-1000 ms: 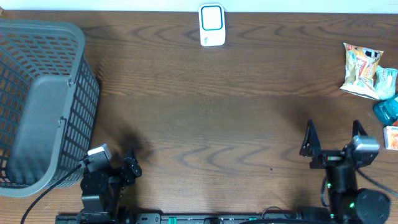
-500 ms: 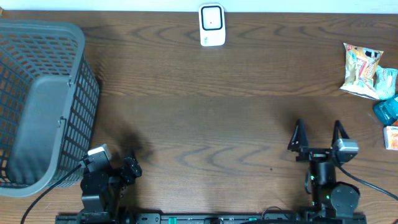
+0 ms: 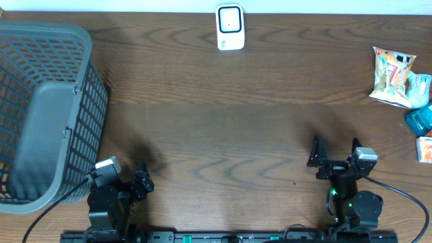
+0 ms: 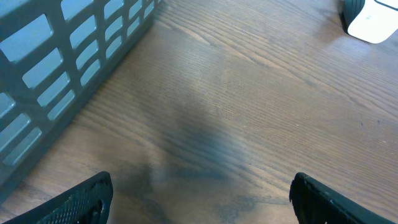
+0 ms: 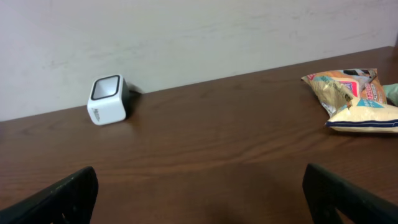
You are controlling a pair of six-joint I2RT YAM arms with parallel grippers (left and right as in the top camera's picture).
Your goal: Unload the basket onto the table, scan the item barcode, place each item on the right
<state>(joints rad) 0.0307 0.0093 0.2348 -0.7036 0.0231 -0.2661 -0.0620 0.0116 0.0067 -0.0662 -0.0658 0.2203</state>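
overhead: left gripper point(image 3: 140, 180) and right gripper point(image 3: 335, 150) both wide open, empty; scanner point(image 3: 230, 27) at far edge

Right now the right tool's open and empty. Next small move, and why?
Probably reach the right tool toward the snack bag at the right edge of the table. Its jaws stand open with nothing between them, the bag lies untouched, and nothing is yet in front of the scanner at the back edge.
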